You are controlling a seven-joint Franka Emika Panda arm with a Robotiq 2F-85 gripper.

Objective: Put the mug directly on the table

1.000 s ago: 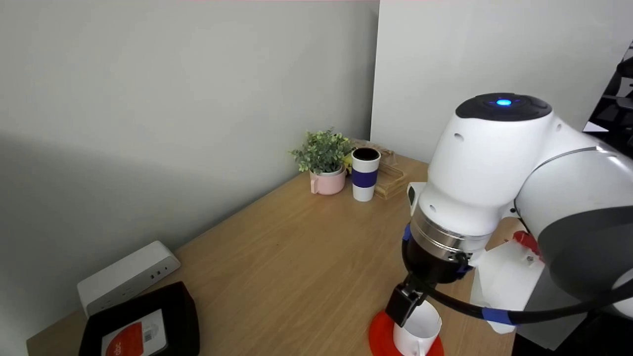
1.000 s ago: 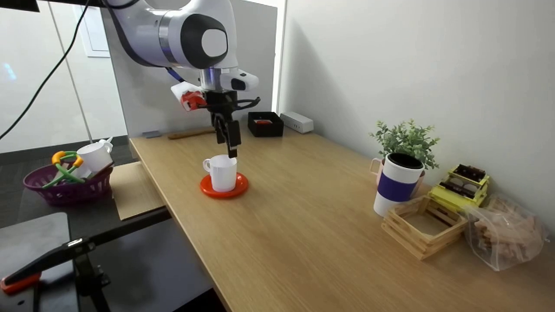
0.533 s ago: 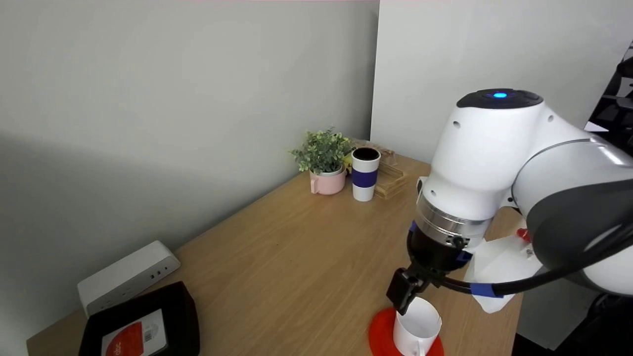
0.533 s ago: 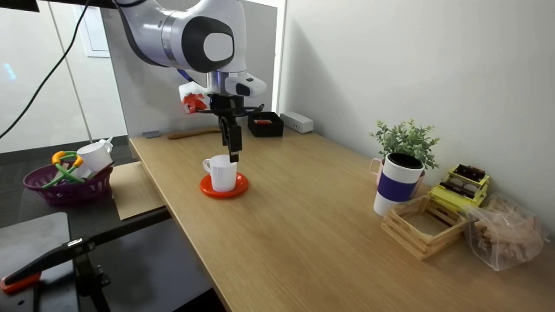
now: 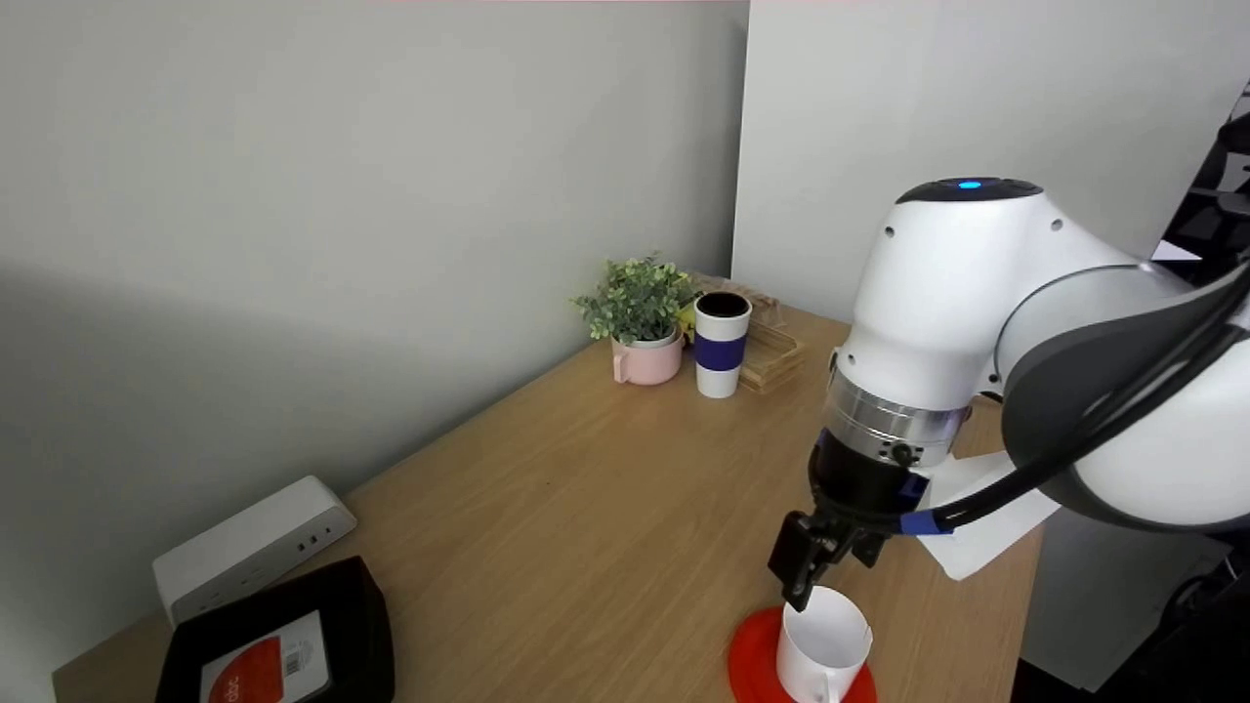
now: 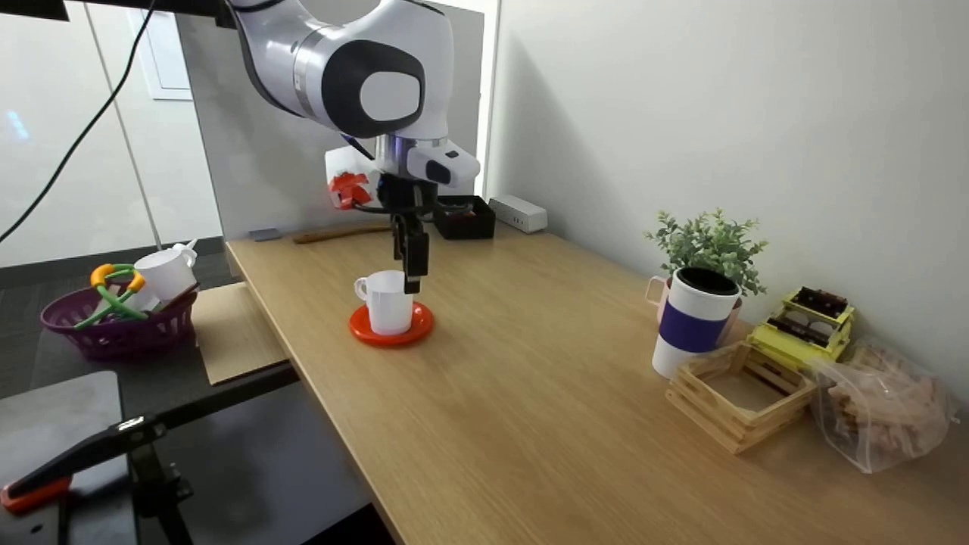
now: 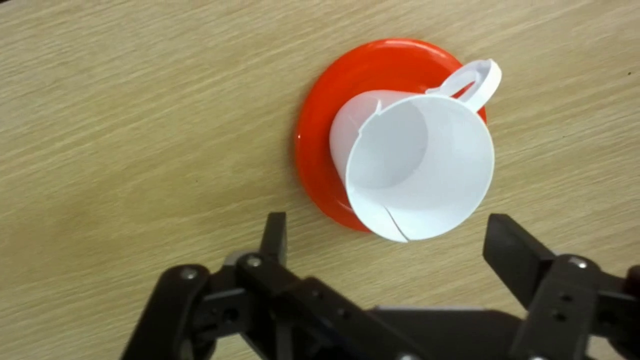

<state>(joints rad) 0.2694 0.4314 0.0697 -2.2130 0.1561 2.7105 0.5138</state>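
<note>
Gripper [image 7: 387, 225] has its fingers [image 7: 274, 235] well apart, nothing btwn them; in wrist view they sit approx 8 and 4 o'clock of the mug [image 7: 415, 165], neither touching it. Prob spread that wide to straddle the body, so step in hand looks like the grasp, not yet made. Mug's upright on a red saucer [image 7: 320, 155], so task's not done: saucer's btwn it and the table [image 7: 150, 150]. Handle [image 7: 489, 82] points to approx 1 o'clock in wrist view, away from the fingers, which should leave the wall free to pinch. Fine dark line [image 7: 397, 226] nr the rim's 7 o'clock, poss a crack, so go easy on squeeze imo.

Pose: in an exterior view the arm [image 6: 378, 91] reaches in from 11 o'clock, wrist bent so the gripper hangs nearly vertical, tips nr the rim. Suits a top-down grasp, tho prob needs a shift toward wrist-view 12 o'clock first. Blue-banded tumbler [image 6: 690, 327] well apart, at mug's 3 o'clock in that exterior view
</note>
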